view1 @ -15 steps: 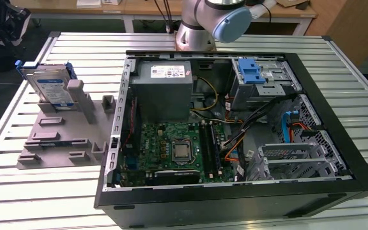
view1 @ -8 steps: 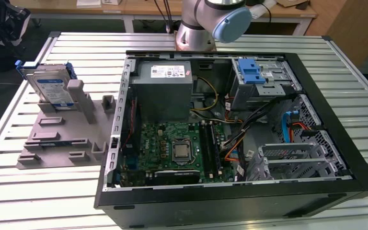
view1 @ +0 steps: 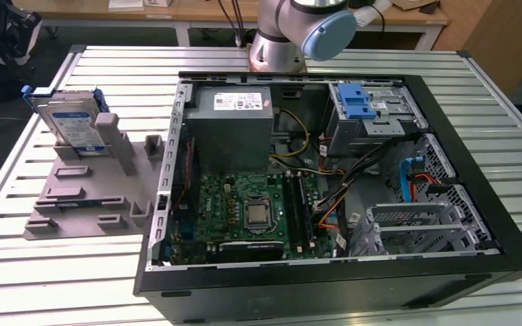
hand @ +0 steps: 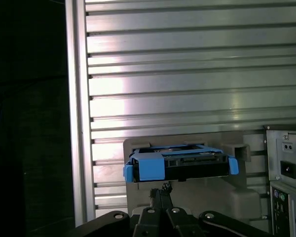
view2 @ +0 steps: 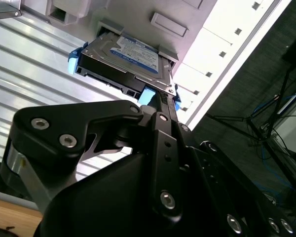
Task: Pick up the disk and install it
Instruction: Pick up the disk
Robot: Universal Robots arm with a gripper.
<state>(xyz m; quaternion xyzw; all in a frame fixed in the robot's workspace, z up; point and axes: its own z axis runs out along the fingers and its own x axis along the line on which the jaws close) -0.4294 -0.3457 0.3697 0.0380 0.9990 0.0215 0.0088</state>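
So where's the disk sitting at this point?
The disk stands on edge in the grey fixture block at the exterior view's left, on the slatted table, beside the open computer case.

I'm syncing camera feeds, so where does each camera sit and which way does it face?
Exterior view: off the arm, high, looking down on the slatted table, open computer case and the disk standing in the grey fixture; the arm's base shows.
First wrist view: on the arm, looking past the tool at the disk's edge and the table.
Second wrist view: on the arm, looking along the tool's black linkage at the disk's labelled face.
All share the disk.
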